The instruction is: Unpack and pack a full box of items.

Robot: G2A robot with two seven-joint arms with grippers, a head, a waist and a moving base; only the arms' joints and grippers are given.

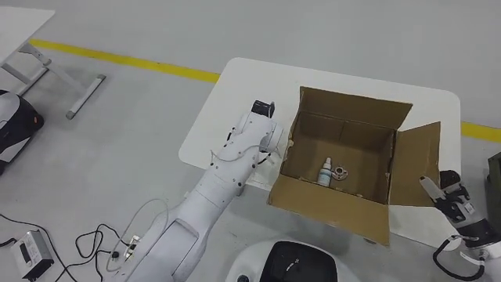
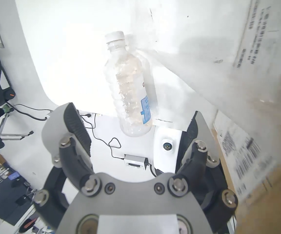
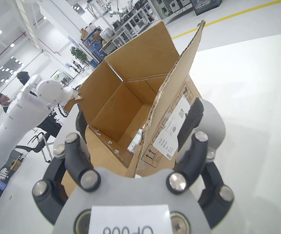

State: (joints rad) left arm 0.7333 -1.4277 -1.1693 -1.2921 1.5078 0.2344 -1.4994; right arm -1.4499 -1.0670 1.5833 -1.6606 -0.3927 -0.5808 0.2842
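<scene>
Cardboard box [image 1: 352,129] sits open on the white table [image 1: 235,117], toward the table's 3 o'clock end in the top view. Its flaps are up or folded outward.

In the box:
- A small bottle [image 1: 326,172] with a white cap and teal label.
- A round metal part [image 1: 341,175] just beside the bottle, at its 3 o'clock.
- Both are on the box floor, close to the 6 o'clock wall.

Clear plastic bottle [image 2: 128,83], with a white cap and blue-white label, is outside the box. It is on the table at the box's 9 o'clock side, under the left arm. The cap end sits right by its own shadow on the tabletop. The base end points toward the gripper and overlaps the table edge in the left wrist view. Cannot tell if it lies flat.

Left gripper [image 2: 134,112] hovers over it with fingers wide apart, clear of the bottle on both sides. The box's outer wall, with paper labels on it, is just beside.

Right gripper [image 1: 438,186] is at the box's 4 o'clock, near the table's 4 o'clock corner and just beside the outward-spread 3 o'clock flap [image 1: 416,164]. Its fingers are apart. In the right wrist view the flap's torn edge lines up between them. Cannot tell whether they touch it.
</scene>
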